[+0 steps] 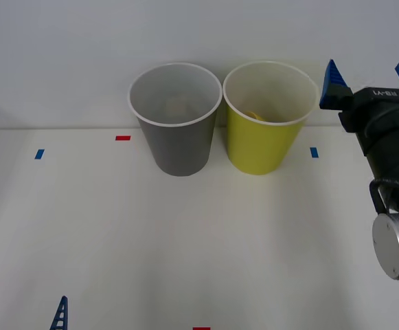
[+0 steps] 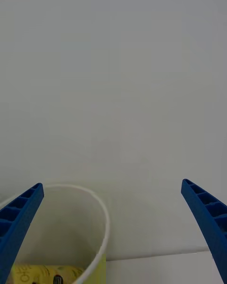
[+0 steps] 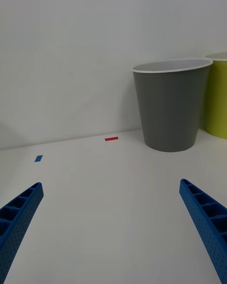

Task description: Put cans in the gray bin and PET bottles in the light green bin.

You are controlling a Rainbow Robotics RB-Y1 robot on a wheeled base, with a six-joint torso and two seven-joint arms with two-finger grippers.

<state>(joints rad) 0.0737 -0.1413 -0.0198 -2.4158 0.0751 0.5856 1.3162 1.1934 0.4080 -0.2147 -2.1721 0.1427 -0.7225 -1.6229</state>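
- Your right gripper (image 1: 367, 77) hangs beside the green bin (image 1: 257, 148), jaws spread, empty.
- Bottle (image 2: 40, 274) lies inside that bin; gray bin (image 1: 178, 148) alongside.
- Left gripper (image 3: 113, 227) low, jaws apart.
- Drop looks done; next, pull your right arm clear.

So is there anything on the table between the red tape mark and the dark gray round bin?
No. In the left wrist view, bare white table runs from the red tape mark to the dark gray round bin; the front view agrees.

PET bottle (image 2: 35, 274) inside light green bin (image 2: 101, 227)
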